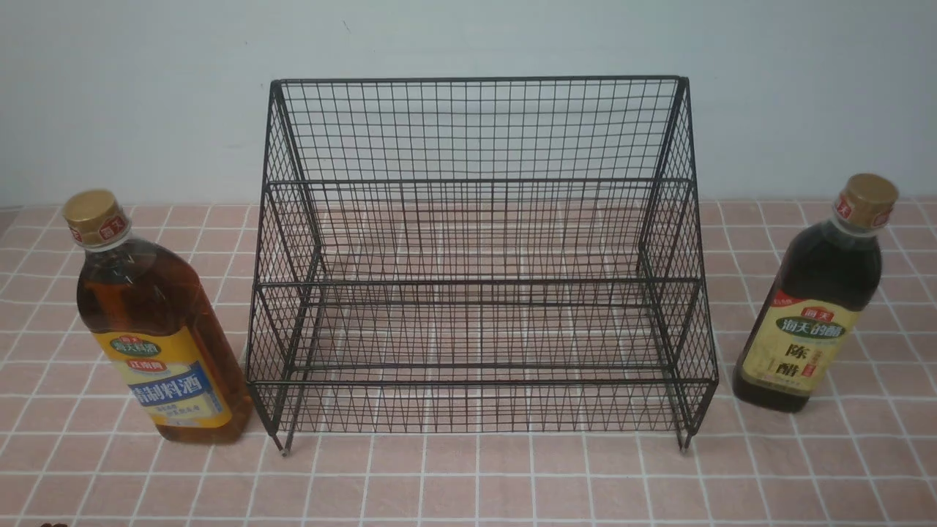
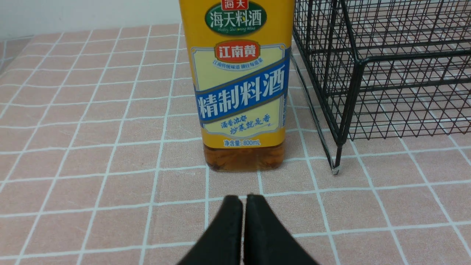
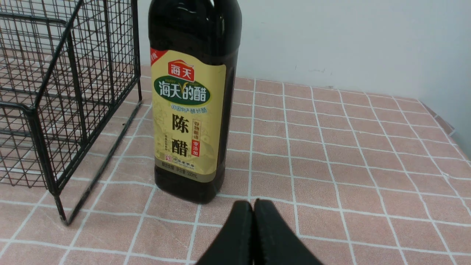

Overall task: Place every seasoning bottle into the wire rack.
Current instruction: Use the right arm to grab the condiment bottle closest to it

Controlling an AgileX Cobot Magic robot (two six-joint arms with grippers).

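My left pincer (image 2: 243, 200) is shut tight, its two black tips pressed together, and it holds nothing. The amber bottle (image 2: 241, 92) stands upright on the pink tiled surface (image 2: 92, 147) just in front of it, not touching it. This bottle is close beside the left side of the black wire rack (image 1: 476, 181). My right pincer (image 3: 253, 204) is shut tight too and holds nothing. The dark bottle (image 3: 191, 110) stands upright just in front of it, near the rack's right side. Both bottles are outside the rack
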